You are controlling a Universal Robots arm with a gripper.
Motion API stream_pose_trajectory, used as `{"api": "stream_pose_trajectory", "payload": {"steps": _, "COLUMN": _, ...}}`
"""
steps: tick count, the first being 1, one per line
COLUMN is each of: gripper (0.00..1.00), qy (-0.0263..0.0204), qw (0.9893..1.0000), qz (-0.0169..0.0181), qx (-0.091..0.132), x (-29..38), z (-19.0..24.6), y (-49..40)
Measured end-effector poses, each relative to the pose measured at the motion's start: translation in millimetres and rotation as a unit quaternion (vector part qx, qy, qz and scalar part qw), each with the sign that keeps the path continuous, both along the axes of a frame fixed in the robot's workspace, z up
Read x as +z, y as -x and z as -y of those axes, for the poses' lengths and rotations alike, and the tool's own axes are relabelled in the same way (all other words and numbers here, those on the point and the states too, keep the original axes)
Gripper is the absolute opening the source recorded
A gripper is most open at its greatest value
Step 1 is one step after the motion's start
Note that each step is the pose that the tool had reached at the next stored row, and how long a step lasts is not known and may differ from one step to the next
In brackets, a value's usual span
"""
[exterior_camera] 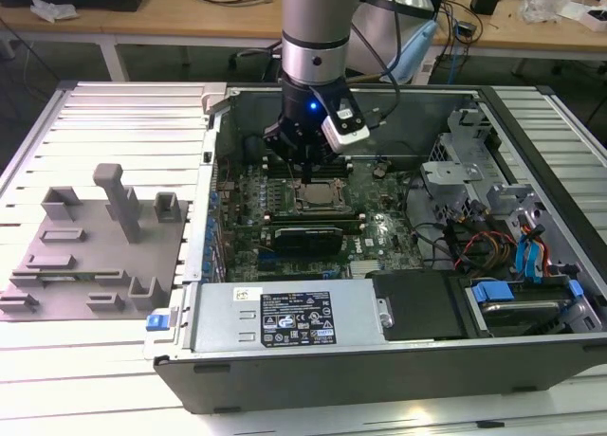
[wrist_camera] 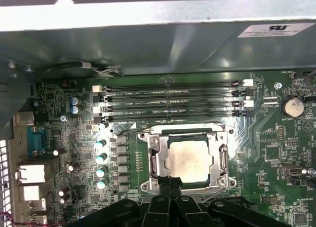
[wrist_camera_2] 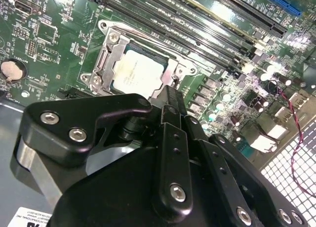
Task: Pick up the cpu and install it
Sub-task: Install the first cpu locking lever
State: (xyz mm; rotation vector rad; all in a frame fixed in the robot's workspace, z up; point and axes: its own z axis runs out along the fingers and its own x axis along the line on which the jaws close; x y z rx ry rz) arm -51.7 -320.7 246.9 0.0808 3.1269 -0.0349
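While in its socket (wrist_camera: 152, 161), cpu (wrist_camera: 191, 160) near tool (wrist_camera: 170, 182)

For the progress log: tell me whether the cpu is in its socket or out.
In. In both wrist views the cpu lies flat inside the socket frame, with the gripper close by its edge.

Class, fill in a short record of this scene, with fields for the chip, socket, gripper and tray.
chip: small square silvery-grey cpu, lying flat in the socket
socket: metal-framed square socket on green motherboard
gripper: black gripper, fingers together, by the socket's edge, holding nothing
tray: grey moulded tray outside the open computer case, exterior view's left
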Motion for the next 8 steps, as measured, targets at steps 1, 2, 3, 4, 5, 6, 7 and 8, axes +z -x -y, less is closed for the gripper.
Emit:
{"api": "stream_pose_trajectory", "payload": {"steps": 1, "gripper": 0.11, "qy": 0.0, "qw": 1.0, "qz": 0.0, "qx": 0.0, "x": 0.0, "z": -0.1, "y": 0.4}}
{"api": "stream_pose_trajectory", "payload": {"steps": 2, "gripper": 0.11, "qy": 0.0, "qw": 1.0, "qz": 0.0, "qx": 0.0, "x": 0.0, "z": -0.1, "y": 0.6}}
{"api": "stream_pose_trajectory", "payload": {"steps": 3, "gripper": 0.11, "qy": -0.0001, "qw": 1.0, "qz": 0.0, "qx": 0.0, "x": -0.1, "z": -0.2, "y": 1.2}}
{"api": "stream_pose_trajectory", "payload": {"steps": 4, "gripper": 0.11, "qy": -0.0001, "qw": 1.0, "qz": 0.0, "qx": 0.0, "x": -0.1, "z": -0.2, "y": 1.6}}
{"api": "stream_pose_trajectory", "payload": {"steps": 5, "gripper": 0.11, "qy": 0.0, "qw": 1.0, "qz": 0.0, "qx": 0.0, "x": 0.0, "z": -0.1, "y": 2.0}}
{"api": "stream_pose_trajectory", "payload": {"steps": 6, "gripper": 0.11, "qy": 0.0, "qw": 1.0, "qz": 0.0, "qx": 0.0, "x": 0.0, "z": -0.1, "y": 2.0}}
{"api": "stream_pose_trajectory", "payload": {"steps": 7, "gripper": 0.11, "qy": -0.0001, "qw": 1.0, "qz": 0.0, "qx": 0.0, "x": 0.0, "z": -0.1, "y": 2.4}}
{"api": "stream_pose_trajectory", "payload": {"steps": 8, "gripper": 0.11, "qy": 0.0, "qw": 1.0, "qz": 0.0, "qx": 0.0, "x": 0.0, "z": -0.1, "y": 2.5}}
